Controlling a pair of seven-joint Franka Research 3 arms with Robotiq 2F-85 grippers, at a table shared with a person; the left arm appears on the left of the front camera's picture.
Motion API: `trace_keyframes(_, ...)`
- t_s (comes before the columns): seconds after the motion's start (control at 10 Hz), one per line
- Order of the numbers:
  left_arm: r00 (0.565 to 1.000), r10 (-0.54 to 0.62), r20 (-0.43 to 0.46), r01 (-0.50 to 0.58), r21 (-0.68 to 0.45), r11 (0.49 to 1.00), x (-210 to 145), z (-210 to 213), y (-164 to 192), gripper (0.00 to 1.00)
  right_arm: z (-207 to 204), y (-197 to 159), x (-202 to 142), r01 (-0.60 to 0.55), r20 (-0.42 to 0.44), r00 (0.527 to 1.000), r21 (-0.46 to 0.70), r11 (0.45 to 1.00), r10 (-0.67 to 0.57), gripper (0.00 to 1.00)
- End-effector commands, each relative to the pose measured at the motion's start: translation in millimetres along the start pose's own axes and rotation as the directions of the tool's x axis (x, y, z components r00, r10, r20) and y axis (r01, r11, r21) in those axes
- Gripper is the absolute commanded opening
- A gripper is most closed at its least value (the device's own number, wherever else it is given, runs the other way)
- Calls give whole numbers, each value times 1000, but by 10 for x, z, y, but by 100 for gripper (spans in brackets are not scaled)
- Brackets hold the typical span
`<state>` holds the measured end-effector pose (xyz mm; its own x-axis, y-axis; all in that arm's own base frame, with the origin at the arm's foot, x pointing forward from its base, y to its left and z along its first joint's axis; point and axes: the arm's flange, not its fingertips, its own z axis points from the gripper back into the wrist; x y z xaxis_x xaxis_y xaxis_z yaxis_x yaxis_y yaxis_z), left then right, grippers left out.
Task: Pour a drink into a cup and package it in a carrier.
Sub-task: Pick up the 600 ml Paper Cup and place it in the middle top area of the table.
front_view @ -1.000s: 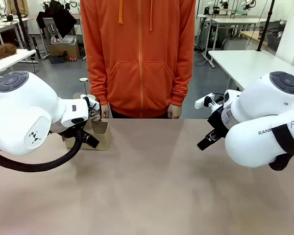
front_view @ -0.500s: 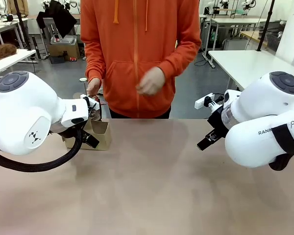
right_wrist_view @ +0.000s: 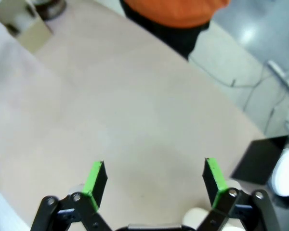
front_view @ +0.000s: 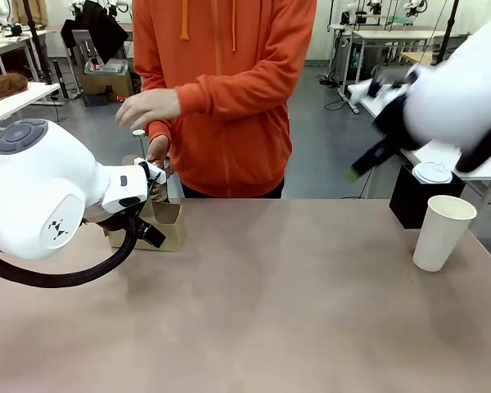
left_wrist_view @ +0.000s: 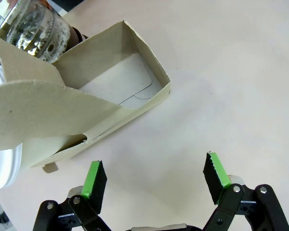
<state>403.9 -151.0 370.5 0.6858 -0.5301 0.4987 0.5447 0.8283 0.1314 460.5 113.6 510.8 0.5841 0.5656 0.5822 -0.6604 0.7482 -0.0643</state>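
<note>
a tan worktop [front_view: 262, 311] stretches across a workshop room, and a person in an orange hoodie [front_view: 229, 90] stands at its far side. the carrier [front_view: 165, 226] sits at the far left of the worktop. one hand [front_view: 157, 150] of the person is just beyond the carrier and the other hand [front_view: 150, 106] is held higher.

the left gripper [left_wrist_view: 155, 178] hangs over bare worktop just beside the carrier. its jaws are spread wide, holding nothing and clear of the cardboard. from the left wrist, one carrier slot shows its bare cardboard floor, and the handle panel curves across the other side. a clear glass jug [left_wrist_view: 34, 28] stands at the carrier's far wall; whether it touches cannot be told.

the cup [front_view: 443, 232] stands upright at the far right of the worktop, well apart from the carrier. a black box [front_view: 407, 201] stands just beyond the cup, with a white cup [front_view: 432, 173] lid on top.

the right arm [front_view: 458, 90] is high above that corner and looks blurred in the front view. the right gripper [right_wrist_view: 155, 178] looks down on the worktop with its jaws wide and nothing between them, to the left of the cup.
</note>
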Motion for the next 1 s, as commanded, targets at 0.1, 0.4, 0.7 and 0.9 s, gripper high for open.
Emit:
trace_keyframes(0.1, 1000, 0, 0, 0, 0, 1000, 0, 0, -2, 100, 472, -1034, -157, -80, 127, 991, 256, 963, 49, 100)
trace_keyframes(0.4, 1000, 0, 0, 0, 0, 1000, 0, 0, -2, 100, 713, -1709, -1009, -180, 379, 925, 359, 916, 33, 100)
trace_keyframes(0.7, 1000, 0, 0, 0, 0, 1000, 0, 0, -2, 100, 717, -2177, -2037, -332, 652, 759, 370, 868, 13, 100)
trace_keyframes(0.9, 1000, 0, 0, 0, 0, 1000, 0, 0, -2, 100, 547, -2346, -2425, -355, 721, 692, 374, 857, -28, 100)
